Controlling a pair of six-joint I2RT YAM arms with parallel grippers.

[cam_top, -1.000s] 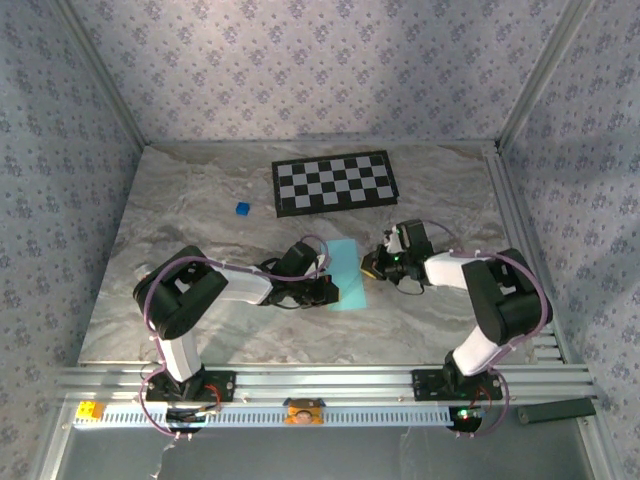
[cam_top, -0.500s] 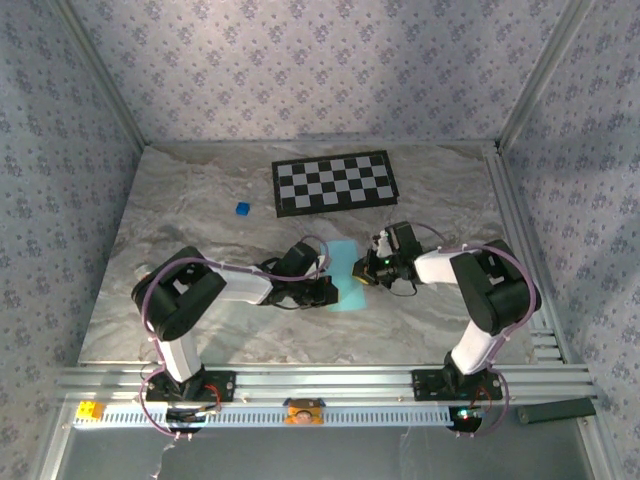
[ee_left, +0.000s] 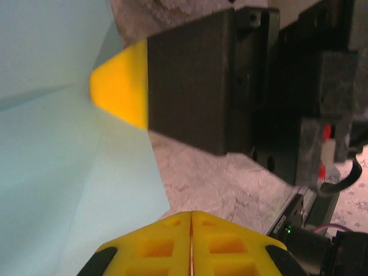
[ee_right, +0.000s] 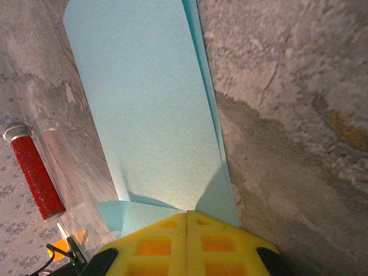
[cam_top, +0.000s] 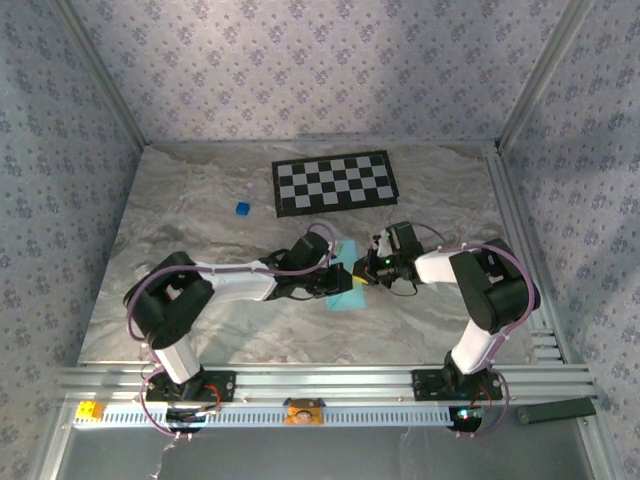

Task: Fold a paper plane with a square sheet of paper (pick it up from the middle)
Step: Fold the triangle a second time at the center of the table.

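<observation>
The square sheet of paper (cam_top: 345, 298) lies folded on the marble table, light blue, with a crease and stacked layers along its right edge (ee_right: 144, 103). My right gripper (ee_right: 187, 215) is shut, and its yellow tip rests on the paper's near end. In the left wrist view that same yellow fingertip (ee_left: 118, 83) presses on the creased paper (ee_left: 52, 144). My left gripper (ee_left: 191, 221) is shut with nothing between its fingers, just off the paper's corner. From above, the left gripper (cam_top: 338, 275) and the right gripper (cam_top: 363, 270) meet over the sheet.
A black-and-white checkerboard (cam_top: 334, 183) lies at the back of the table. A tiny dark-blue cube (cam_top: 241, 209) sits to its left. Bare marble (ee_right: 299, 115) stretches right of the paper. Aluminium rails run along the near edge and right side.
The left arm has stretched rightward, carrying its gripper over the paper toward the right gripper. The right gripper slid left onto the paper's edge earlier and now holds still.
</observation>
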